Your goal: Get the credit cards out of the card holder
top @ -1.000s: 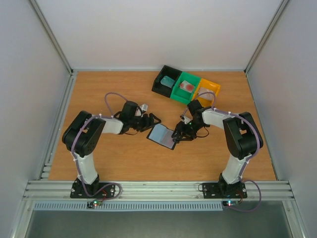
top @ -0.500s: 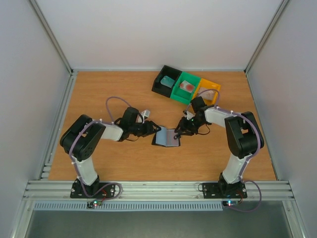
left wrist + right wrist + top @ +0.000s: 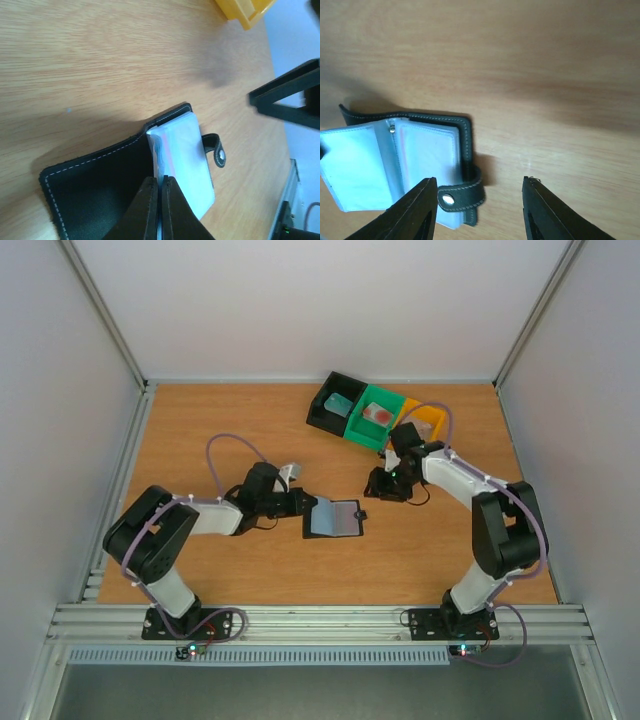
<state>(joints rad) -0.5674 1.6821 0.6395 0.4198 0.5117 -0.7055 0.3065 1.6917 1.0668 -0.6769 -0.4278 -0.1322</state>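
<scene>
The card holder [image 3: 335, 518] lies open on the table, black outside with pale blue pocket sleeves [image 3: 187, 150] and a snap tab [image 3: 461, 192]. My left gripper [image 3: 305, 505] is shut on the edge of one sleeve [image 3: 161, 186], and the black cover [image 3: 95, 187] lies to its left. Thin teal and pink edges show among the sleeves. Up and to the right of the holder, my right gripper [image 3: 376, 488] stands open and apart from it; the tab lies beside its left finger [image 3: 417, 210]. A teal credit card [image 3: 340, 403] and a red one [image 3: 378, 413] lie in the trays.
At the back, a black tray [image 3: 325, 412], a green tray [image 3: 365, 425] and an orange tray [image 3: 428, 418] stand in a row, with my right arm crossing in front of the orange one. White walls and metal rails enclose the table.
My left gripper has moved in and closed on the holder's sleeve, and the holder has shifted and opened flatter. My right gripper has drawn back up toward the trays.
</scene>
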